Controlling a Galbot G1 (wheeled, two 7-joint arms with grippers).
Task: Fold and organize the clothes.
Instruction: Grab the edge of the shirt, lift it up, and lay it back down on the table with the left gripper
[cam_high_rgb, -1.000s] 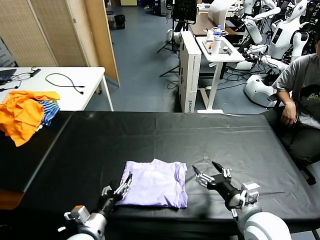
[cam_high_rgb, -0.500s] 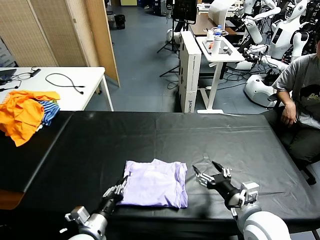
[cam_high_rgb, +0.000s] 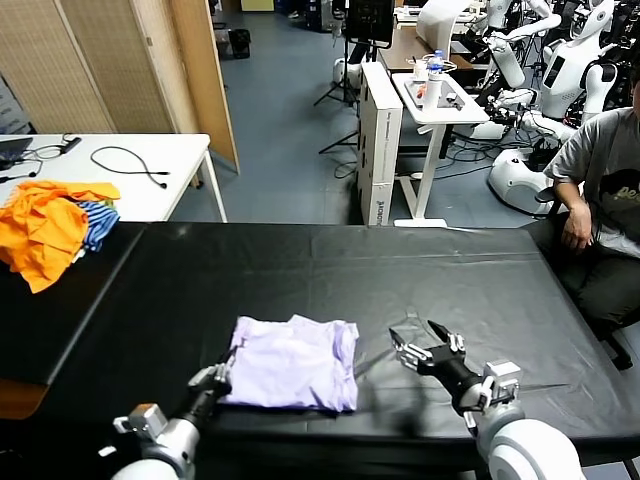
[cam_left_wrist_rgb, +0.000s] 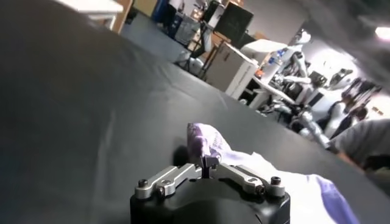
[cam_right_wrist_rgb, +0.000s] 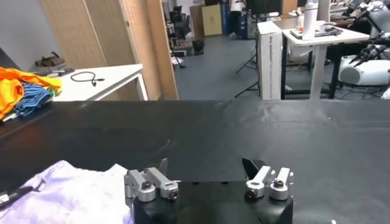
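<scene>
The pale lavender T-shirt lies folded into a small rectangle near the front edge of the black table. My left gripper is shut on the middle of the shirt's left edge; in the left wrist view the gripper pinches the lavender cloth. My right gripper is open and empty just right of the shirt, low over the table; in the right wrist view it shows its jaws wide apart, with the shirt off to one side.
An orange and blue-striped pile of garments lies at the table's far left. A white table with a black cable stands behind it. A seated person is at the far right. Robots and a white cart stand beyond.
My left gripper has closed on the middle of the shirt's left edge and pulled it left; the shirt has slid left with it. The right gripper has stayed put.
</scene>
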